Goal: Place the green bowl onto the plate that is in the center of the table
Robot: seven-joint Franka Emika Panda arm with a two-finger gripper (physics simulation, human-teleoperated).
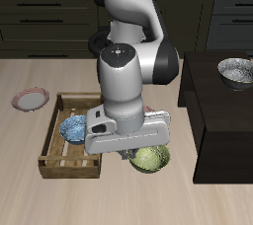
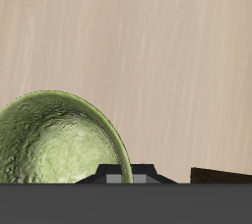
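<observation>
Near the table's [image 1: 30, 160] front edge, the green bowl [image 1: 149, 158] is sitting right side up, mouth facing up, just beside a wooden crate [image 1: 69, 162]. It is round, with no writing on it. The gripper [image 1: 126, 153] is hanging over its rim; I cannot tell if the claw is spread or pinching.

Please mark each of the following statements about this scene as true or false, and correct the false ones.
1. The green bowl sits under the gripper. True.
2. A blue bowl lies in the wooden tray. True.
3. The grey-white bowl stands on the beige table. False: it stands on the black table.
4. The green bowl rests on a plate. False: the only visible plate is far from it, beyond the tray.
5. The plate holds a bowl. False: nothing is on it.
</observation>
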